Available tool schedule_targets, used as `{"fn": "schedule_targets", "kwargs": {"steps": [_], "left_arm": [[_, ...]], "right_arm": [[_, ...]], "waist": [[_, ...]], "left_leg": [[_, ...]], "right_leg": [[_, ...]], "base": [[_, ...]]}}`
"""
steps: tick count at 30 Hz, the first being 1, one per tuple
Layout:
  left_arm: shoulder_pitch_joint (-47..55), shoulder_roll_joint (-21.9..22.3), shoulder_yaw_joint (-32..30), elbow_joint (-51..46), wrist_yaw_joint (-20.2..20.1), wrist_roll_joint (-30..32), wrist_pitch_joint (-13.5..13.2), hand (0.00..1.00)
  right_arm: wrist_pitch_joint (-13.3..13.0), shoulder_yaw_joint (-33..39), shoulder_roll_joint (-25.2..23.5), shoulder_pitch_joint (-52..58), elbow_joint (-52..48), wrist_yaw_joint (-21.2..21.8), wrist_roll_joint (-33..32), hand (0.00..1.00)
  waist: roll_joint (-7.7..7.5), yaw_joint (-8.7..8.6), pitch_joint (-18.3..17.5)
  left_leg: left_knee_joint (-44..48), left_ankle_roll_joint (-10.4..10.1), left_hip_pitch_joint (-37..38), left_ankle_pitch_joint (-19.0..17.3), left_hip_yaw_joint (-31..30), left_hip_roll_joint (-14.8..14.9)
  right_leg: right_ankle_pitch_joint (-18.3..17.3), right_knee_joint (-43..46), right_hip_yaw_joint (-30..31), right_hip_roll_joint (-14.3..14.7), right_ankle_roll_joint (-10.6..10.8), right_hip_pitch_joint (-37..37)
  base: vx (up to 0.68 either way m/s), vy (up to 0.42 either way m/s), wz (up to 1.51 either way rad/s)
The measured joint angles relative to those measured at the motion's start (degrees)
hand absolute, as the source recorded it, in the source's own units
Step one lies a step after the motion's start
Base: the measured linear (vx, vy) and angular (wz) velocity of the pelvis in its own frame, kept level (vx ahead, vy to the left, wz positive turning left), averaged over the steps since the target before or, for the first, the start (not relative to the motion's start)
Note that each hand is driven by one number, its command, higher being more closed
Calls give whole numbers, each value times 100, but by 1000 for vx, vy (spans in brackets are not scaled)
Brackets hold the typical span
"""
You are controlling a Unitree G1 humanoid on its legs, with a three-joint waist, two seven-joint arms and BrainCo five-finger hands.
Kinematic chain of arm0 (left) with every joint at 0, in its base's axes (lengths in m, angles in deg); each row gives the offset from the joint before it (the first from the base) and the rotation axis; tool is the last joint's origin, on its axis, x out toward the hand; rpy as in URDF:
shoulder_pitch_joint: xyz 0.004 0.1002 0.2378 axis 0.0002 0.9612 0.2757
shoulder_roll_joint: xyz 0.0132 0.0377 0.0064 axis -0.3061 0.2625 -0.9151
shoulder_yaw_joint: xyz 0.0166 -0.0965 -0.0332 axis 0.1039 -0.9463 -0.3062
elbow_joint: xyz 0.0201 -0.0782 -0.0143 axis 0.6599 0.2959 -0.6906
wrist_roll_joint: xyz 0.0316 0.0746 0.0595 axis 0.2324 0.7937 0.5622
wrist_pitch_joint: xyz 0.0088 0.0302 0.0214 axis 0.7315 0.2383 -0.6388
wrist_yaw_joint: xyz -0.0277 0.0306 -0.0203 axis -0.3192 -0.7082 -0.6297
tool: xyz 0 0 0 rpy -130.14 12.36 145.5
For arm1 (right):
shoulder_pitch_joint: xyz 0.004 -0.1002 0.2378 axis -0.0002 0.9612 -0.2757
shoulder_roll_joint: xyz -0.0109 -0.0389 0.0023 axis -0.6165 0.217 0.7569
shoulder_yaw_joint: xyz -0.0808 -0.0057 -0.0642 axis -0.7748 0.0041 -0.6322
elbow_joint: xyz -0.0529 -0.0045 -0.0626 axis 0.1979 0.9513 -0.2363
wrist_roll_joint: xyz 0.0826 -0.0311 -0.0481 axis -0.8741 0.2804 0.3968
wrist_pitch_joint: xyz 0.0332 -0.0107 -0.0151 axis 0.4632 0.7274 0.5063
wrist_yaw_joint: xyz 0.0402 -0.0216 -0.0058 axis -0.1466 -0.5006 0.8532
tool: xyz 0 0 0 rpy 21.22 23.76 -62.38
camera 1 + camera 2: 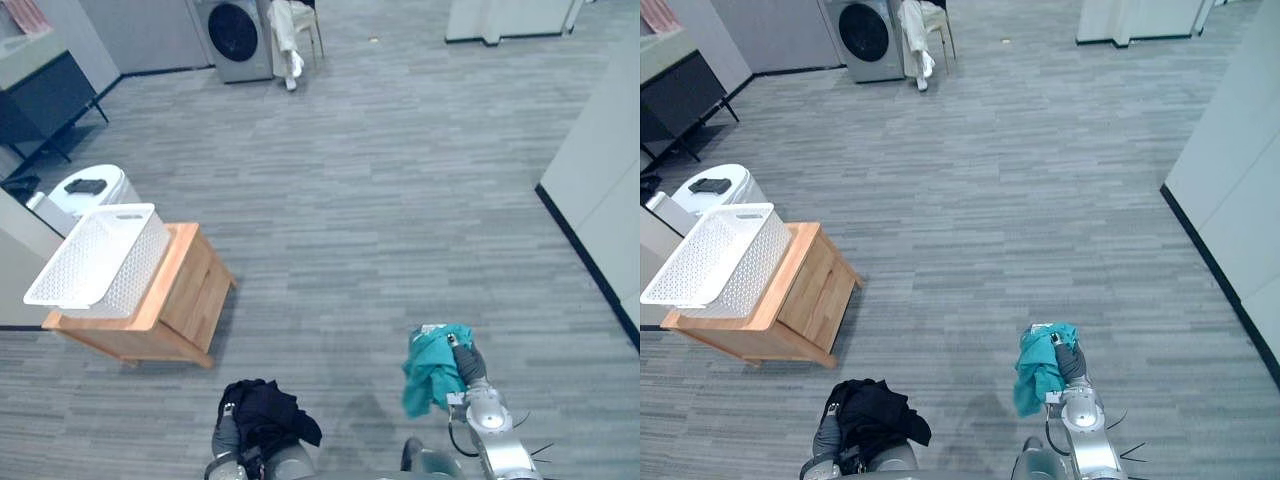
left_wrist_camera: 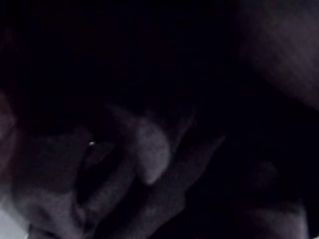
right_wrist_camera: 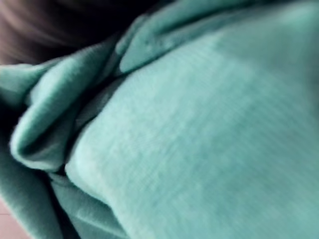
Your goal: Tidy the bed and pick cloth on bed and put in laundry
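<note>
Left eye view has the crumpled teal fleece cloth [image 1: 432, 372] draped over the right robot hand [image 1: 466, 363], well above the grey plank floor [image 1: 400, 200]. The fingers are closed on the fabric. A bunched black cloth [image 1: 268, 412] covers the left robot hand [image 1: 226, 432], its fingers likewise closed. Ahead on the left, a white perforated plastic laundry basket [image 1: 135, 275] sits on a low wooden counter [image 1: 190, 290], with floor between. Far off stands a grey front-loading washing machine [image 1: 235, 38], with a person in white [image 1: 285, 30] beside it.
</note>
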Motion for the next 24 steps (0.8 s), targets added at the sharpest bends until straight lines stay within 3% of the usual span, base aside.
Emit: {"fn": "schedule_targets", "kwargs": {"steps": [1,5,7,8,9,10,11,12,13,14,16,17,19,20,22,24], "left_arm": [[-5,-1,-2,-43,-1,0,-17,100],[-16,0,-58,-341,-53,4,-45,100],[-25,2,-123,-457,-132,8,-42,100],[-29,1,-136,-466,-133,8,-40,100],[-18,2,-169,-513,-130,11,-25,100],[-14,27,-235,-555,-122,16,-21,100],[-54,49,-259,-567,-104,17,-7,100],[-129,39,-339,-688,-82,17,17,100],[-152,38,-364,-719,-87,18,19,100],[-214,31,-397,-731,-83,18,26,100],[-251,31,-370,-737,-82,18,43,100],[-320,28,-323,-741,-78,18,103,100],[-324,-52,-208,-766,-38,19,104,100],[-315,-129,-106,-772,30,53,105,100],[-338,-293,82,-781,51,125,103,100],[-420,-450,310,-779,42,258,99,100]], "right_arm": [[0,0,6,-16,-30,2,0,100],[5,2,14,-198,-94,83,30,100],[8,4,33,-276,-94,151,122,100],[8,1,43,-318,-90,161,135,100],[7,-14,91,-414,-88,174,159,100],[7,-14,125,-481,-59,173,193,100],[9,-24,114,-521,-4,173,199,100],[10,-92,98,-589,60,206,222,100],[9,-105,71,-602,58,225,243,100],[9,-174,-28,-678,59,234,260,100],[-17,-277,-144,-708,54,234,311,100],[-26,-291,-215,-666,57,235,313,100],[-28,-332,-273,-592,57,245,338,100],[-57,-334,-327,-512,50,240,357,100],[-128,-344,-341,-456,42,239,356,100],[-130,-345,-342,-332,34,239,351,100]], "waist": [[-11,6,0],[-124,26,62],[-277,21,139],[-328,24,147],[-366,47,133],[-404,79,114],[-525,97,94],[-712,181,88],[-772,225,78],[-857,324,61],[-877,291,62],[-896,261,66],[-883,188,74],[-877,127,77],[-875,44,76],[-864,-89,80]], "left_leg": [[-50,-5,-124,-83,245,-18],[-2076,-217,-545,-375,1608,-537],[-3569,-214,-504,-325,2598,-928],[-3915,-197,-497,-286,2805,-1030],[-4674,-40,-491,1,3224,-1154],[-4799,646,-385,478,3347,-1244],[-4699,1069,-399,494,3362,-1350],[-4378,1456,-434,213,3347,-1377],[-4267,1456,-435,89,3304,-1383],[-4087,1448,-386,-164,3156,-1423],[-4088,1303,-202,-343,2811,-1591],[-4338,1286,59,-347,2504,-1862],[-4677,1184,518,-325,2079,-2163],[-5007,1048,856,-258,1758,-2372],[-5374,893,1133,-157,1363,-2585],[-5701,753,1304,-46,803,-2783]], "right_leg": [[-24,-108,-29,24,-9,103],[-207,-511,-334,-8,52,525],[-343,-649,-691,-148,290,904],[-381,-684,-771,-193,355,996],[-493,-699,-977,-230,540,1170],[-625,-704,-1119,-243,750,1365],[-640,-716,-1204,-325,792,1453],[-513,-719,-1349,-406,978,1587],[-459,-663,-1385,-435,1055,1623],[-432,-69,-1437,-584,1087,1533],[-385,1644,-1323,-915,1201,1074],[-369,3310,-1100,-1116,1171,621],[-454,4873,-974,-1288,1046,136],[-629,5287,-1003,-1364,794,-235],[-895,5109,-1008,-1437,697,-757],[-1161,3880,-750,-1351,604,-1403]], "base": [[449,-228,33],[385,-56,31],[500,51,65],[468,83,59],[481,112,56],[500,118,65],[554,140,64],[465,124,52],[574,179,54],[536,212,52],[519,259,88],[409,226,123],[369,164,141],[314,112,145],[281,64,131],[211,-16,130]]}}
